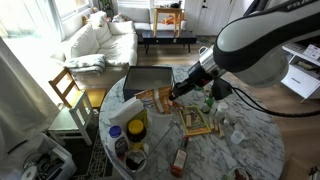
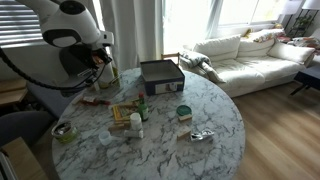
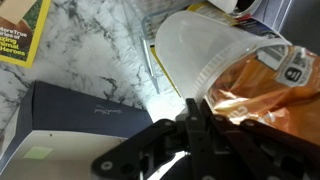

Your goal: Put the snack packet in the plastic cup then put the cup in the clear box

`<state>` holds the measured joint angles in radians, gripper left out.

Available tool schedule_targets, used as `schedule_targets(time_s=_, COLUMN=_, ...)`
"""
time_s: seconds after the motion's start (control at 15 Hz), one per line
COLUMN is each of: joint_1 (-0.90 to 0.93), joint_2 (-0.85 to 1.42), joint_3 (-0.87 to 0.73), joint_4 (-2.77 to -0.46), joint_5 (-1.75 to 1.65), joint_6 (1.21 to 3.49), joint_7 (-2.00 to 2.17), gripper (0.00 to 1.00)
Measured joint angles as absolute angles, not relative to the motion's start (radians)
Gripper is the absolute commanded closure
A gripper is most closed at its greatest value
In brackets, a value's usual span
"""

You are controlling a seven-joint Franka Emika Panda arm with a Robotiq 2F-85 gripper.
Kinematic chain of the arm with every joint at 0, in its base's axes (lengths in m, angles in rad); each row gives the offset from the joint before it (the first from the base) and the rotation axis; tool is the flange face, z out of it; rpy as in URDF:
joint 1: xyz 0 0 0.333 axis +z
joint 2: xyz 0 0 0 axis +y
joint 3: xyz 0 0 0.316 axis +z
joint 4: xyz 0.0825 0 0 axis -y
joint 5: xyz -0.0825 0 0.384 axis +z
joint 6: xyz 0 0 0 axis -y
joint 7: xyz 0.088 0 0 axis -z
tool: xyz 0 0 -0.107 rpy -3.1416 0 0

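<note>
In the wrist view my gripper point(image 3: 196, 112) is shut on the rim of the plastic cup point(image 3: 195, 45), a wide translucent whitish cup lying tilted. The orange, shiny snack packet point(image 3: 255, 95) sits inside the cup. The dark navy blue box point(image 3: 70, 115) lies just left of the cup and below the gripper. In both exterior views the gripper point(image 1: 180, 92) point(image 2: 100, 66) hangs over the marble table beside the dark navy blue box point(image 1: 148, 78) point(image 2: 160, 72). The orange packet shows at the gripper point(image 1: 161, 98). The cup itself is hard to make out there.
The round marble table point(image 1: 250, 140) carries clutter: a yellow-lidded jar point(image 1: 137, 127), a white bottle point(image 1: 117, 135), a book point(image 1: 195, 122), a green bottle point(image 1: 208, 103), a green tin point(image 2: 183, 112) and a silver packet point(image 2: 200, 134). A wooden chair point(image 1: 68, 90) and a sofa point(image 2: 245, 55) stand nearby.
</note>
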<state>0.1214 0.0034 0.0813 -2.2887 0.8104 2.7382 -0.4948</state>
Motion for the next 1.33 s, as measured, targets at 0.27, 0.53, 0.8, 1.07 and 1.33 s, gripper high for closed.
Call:
schedule_targets(time_s=0.27, joint_1=0.123, joint_2=0.055, joint_3=0.084, joint_4=-2.289, joint_5=0.810, joint_6=2.785, joint_7=-0.471, gripper=0.99)
schedule_targets(time_s=0.53, joint_1=0.130, joint_2=0.100, joint_3=0.094, joint_4=-2.288, joint_5=0.810, joint_6=2.789, joint_7=-0.447, gripper=0.99)
schedule_targets(time_s=0.8, joint_1=0.142, joint_2=0.130, joint_3=0.100, joint_4=-2.287, joint_5=0.810, joint_6=2.821, joint_7=-0.410, gripper=0.70)
schedule_targets(time_s=1.07, joint_1=0.147, joint_2=0.147, joint_3=0.100, joint_4=-2.287, joint_5=0.777, joint_6=2.835, joint_7=-0.368, gripper=0.49)
schedule_targets(time_s=1.33, joint_1=0.149, joint_2=0.150, joint_3=0.098, joint_4=-2.286, joint_5=0.713, joint_6=2.835, joint_7=-0.305, gripper=0.19)
